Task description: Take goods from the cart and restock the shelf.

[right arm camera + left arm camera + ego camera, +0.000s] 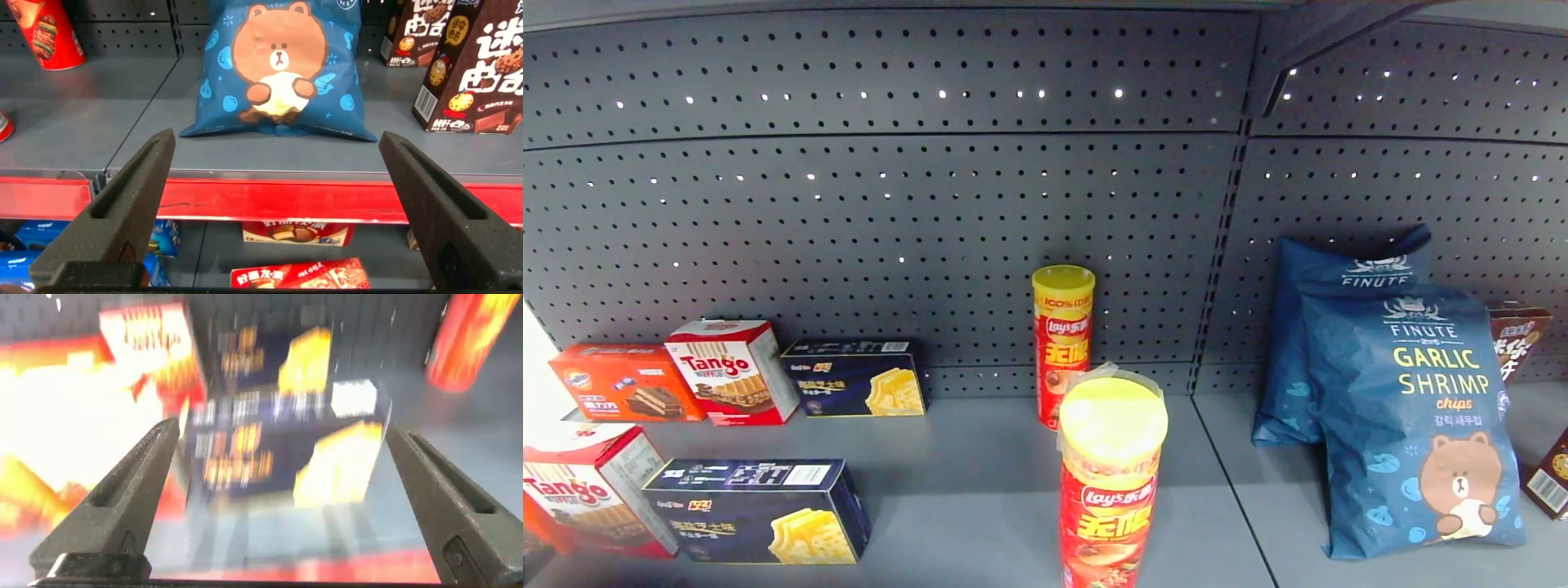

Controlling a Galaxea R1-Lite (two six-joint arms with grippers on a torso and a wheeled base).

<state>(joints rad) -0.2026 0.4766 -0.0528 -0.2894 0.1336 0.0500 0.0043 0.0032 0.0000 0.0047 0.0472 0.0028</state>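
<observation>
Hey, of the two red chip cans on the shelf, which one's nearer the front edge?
The front can, with crinkled clear film around its yellow lid. It stands well forward on the shelf, while the other can stands back by the pegboard wall.

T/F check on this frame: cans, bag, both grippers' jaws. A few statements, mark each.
1. The front chip can and the rear chip can both stand upright on the shelf. True.
2. The right gripper has its jaws shut on the front blue chip bag. False: the jaws stand open and empty; the bag rests on the shelf ahead of them.
3. The front blue chip bag sits to the left of both chip cans. False: it sits to their right in the head view.
4. The left gripper has its jaws open, facing a dark blue box. True.
</observation>
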